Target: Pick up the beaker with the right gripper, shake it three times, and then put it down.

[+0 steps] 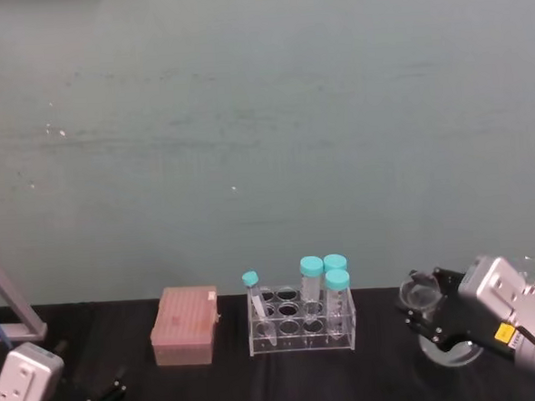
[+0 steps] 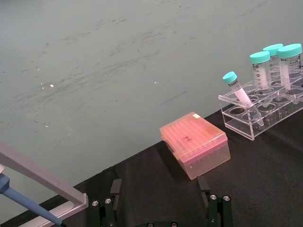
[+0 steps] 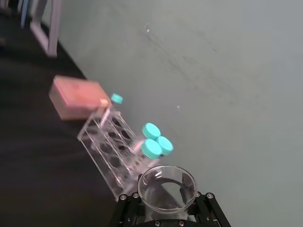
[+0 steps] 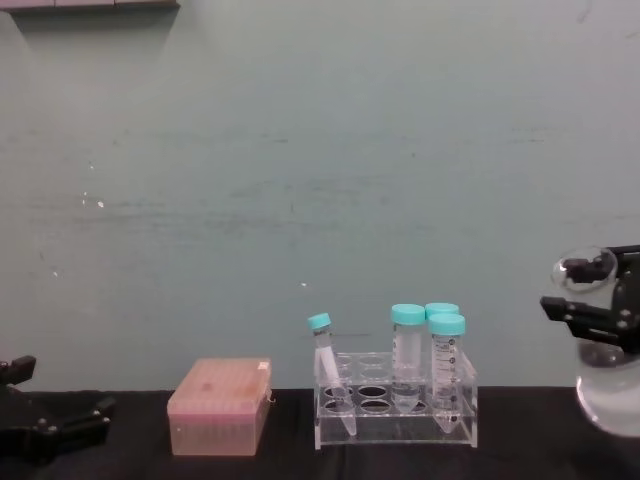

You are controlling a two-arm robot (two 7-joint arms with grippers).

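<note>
The beaker (image 1: 451, 350) is a clear glass flask with a wide base and a flared rim, holding clear liquid, at the right end of the black table. My right gripper (image 1: 427, 302) is shut on its neck, one black finger on each side. From the chest the beaker (image 4: 608, 398) leans slightly, with the right gripper (image 4: 578, 296) just under its rim. Whether its base touches the table I cannot tell. The right wrist view looks down into the beaker's open mouth (image 3: 166, 185). My left gripper (image 1: 98, 399) is parked low at the left, open (image 2: 158, 189).
A clear tube rack (image 1: 302, 329) with several teal-capped tubes stands at the middle, just left of the beaker. A pink tip box (image 1: 185, 326) lies further left. A grey pipette stand (image 1: 6, 307) is at the far left. The wall rises right behind the table.
</note>
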